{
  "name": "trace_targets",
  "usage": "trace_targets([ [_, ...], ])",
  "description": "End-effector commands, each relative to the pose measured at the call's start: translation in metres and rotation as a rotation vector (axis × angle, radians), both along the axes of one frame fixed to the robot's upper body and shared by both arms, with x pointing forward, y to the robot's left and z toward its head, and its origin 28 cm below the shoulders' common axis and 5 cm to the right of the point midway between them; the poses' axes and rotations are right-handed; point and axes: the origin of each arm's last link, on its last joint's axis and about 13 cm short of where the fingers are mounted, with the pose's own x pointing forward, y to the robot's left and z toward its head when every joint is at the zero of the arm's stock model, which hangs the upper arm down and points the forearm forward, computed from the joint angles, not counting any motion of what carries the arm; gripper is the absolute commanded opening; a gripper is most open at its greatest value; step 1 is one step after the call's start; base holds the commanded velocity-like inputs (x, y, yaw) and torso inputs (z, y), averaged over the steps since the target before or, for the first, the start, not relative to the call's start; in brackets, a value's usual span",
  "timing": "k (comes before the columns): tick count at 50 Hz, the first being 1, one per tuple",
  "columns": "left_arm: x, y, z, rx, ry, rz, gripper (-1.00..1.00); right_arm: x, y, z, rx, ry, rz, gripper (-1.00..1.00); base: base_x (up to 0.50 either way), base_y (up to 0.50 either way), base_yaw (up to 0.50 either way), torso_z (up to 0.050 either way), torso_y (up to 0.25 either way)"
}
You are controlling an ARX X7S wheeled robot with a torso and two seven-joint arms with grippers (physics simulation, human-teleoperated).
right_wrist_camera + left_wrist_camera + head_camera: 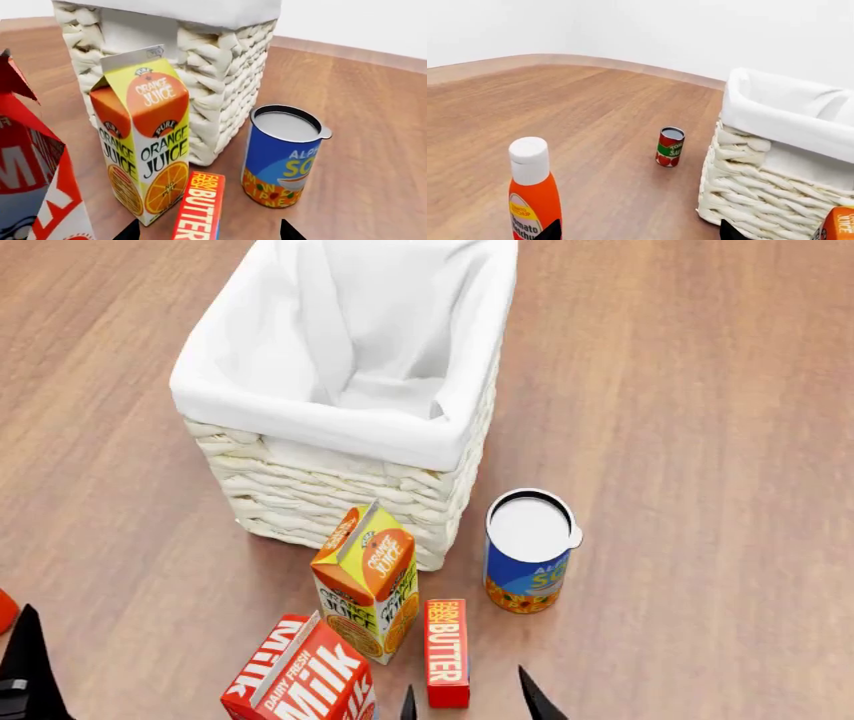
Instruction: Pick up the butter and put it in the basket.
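The butter [446, 652] is a slim red box lying flat on the wooden floor, just in front of the white woven basket [334, 490] and beside the orange juice carton. My right gripper [474, 702] is open, its two dark fingertips straddling the near end of the butter [200, 205] without touching it. In the right wrist view the right gripper [209, 232] shows wide open. My left gripper [640, 235] is open and empty over bare floor, with the basket [780, 165] to one side. One of its fingers [27, 665] shows at the near left of the head view.
An orange juice carton [367, 580] and a milk carton [300, 675] stand close on the butter's left. A blue soup can [530, 552] stands on its right. A ketchup bottle [534, 195] and a small tomato sauce can [670, 146] stand near the left gripper.
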Motion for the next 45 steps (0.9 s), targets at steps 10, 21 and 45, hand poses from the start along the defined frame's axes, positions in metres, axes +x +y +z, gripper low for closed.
trace_targets([
  [10, -0.003, 0.001, 0.002, -0.002, -0.006, 0.001, 1.00, 0.009, 0.000, -0.001, -0.006, 0.011, 0.003, 1.00, 0.00, 0.00, 0.00, 0.000, 0.000],
  [21, -0.005, 0.001, 0.004, -0.003, -0.010, -0.001, 1.00, 0.016, -0.003, -0.002, -0.002, 0.034, -0.005, 1.00, 0.00, 0.00, 0.00, 0.000, 0.000],
  [45, -0.006, -0.001, 0.004, -0.007, -0.013, -0.004, 1.00, 0.023, -0.003, 0.002, -0.024, 0.082, 0.014, 1.00, 0.00, 0.00, 0.00, 0.000, 0.000],
])
